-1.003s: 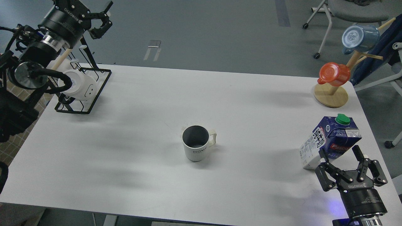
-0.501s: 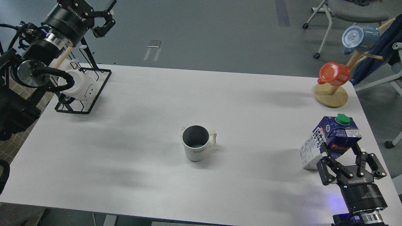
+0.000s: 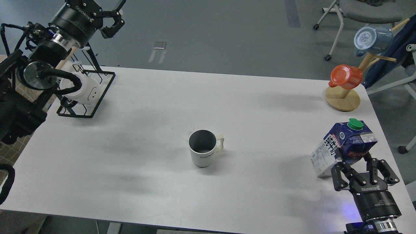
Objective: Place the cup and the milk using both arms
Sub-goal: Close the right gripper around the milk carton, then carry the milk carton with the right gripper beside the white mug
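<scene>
The milk carton (image 3: pixel 343 146) stands at the right edge of the white surface (image 3: pixel 156 130), green cap up, and your right pincer (image 3: pixel 353 156) has it: the two fingers sit on either side of the carton's near corner, closed in against the blue panel. You're holding it around mid-height or above, so only a short part of the body is above the grip. It seems to lean a little toward the far right already, though from this angle you can't say for certain.

Out in the middle of the surface stands the cup (image 3: pixel 204 152), upright, grey inside, handle pointing right, well apart from the carton and from both arms. It looks placed, so the milk is the step in hand.

To do it well, keep the squeeze firm but not crushing, since a carton wall will likely dent. Lift straight before you swing, keep the cap up, and carry it left toward the cup. Set it down beside the handle side with a clear gap, because a bump there would probably shove the cup. Let the base settle flat before you let go.

Your left pincer (image 3: pixel 113 15) is high at the far left, fingers spread and holding nothing, above the black wire rack (image 3: pixel 97 97) with a white mug (image 3: pixel 83 89) in it. Far right, the wooden mug tree (image 3: pixel 343 97) carries a red cup (image 3: pixel 346 76) and a blue cup (image 3: pixel 372 39), behind the carton, so pull away from it.
</scene>
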Controlling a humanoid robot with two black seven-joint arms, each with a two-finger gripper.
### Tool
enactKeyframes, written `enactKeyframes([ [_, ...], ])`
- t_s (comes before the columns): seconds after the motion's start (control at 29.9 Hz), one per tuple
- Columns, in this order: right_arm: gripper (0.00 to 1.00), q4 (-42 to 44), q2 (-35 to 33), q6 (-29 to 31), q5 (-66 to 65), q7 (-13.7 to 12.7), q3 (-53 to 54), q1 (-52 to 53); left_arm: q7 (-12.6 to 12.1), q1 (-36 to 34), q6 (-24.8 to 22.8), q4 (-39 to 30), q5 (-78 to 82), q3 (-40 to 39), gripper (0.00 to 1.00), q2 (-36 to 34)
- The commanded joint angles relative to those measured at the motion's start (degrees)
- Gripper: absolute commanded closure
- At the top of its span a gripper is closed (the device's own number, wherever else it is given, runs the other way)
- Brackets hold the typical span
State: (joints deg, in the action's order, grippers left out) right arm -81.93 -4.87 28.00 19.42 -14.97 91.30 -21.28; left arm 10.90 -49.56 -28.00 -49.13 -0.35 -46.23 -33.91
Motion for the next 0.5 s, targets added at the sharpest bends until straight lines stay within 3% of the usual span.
enactKeyframes([
  [0.0, 0.63, 0.28, 0.03, 0.0, 0.01, 0.02, 0.02, 1.06, -0.09, -0.01, 0.0, 0.0, 0.0, 0.0, 0.01, 0.07],
  [0.2, 0.92, -0.59, 0.03, 0.0, 0.09, -0.15, -0.16, 1.77, -0.09, -0.36, 0.0, 0.0, 0.0, 0.0, 0.01, -0.11],
  [0.47, 0.92, -5.25, -0.06, 0.0, 0.09, -0.33, -1.48, 1.77, -0.18, -0.36, 0.0, 0.09, 0.08, 0.0, 0.01, 0.07],
])
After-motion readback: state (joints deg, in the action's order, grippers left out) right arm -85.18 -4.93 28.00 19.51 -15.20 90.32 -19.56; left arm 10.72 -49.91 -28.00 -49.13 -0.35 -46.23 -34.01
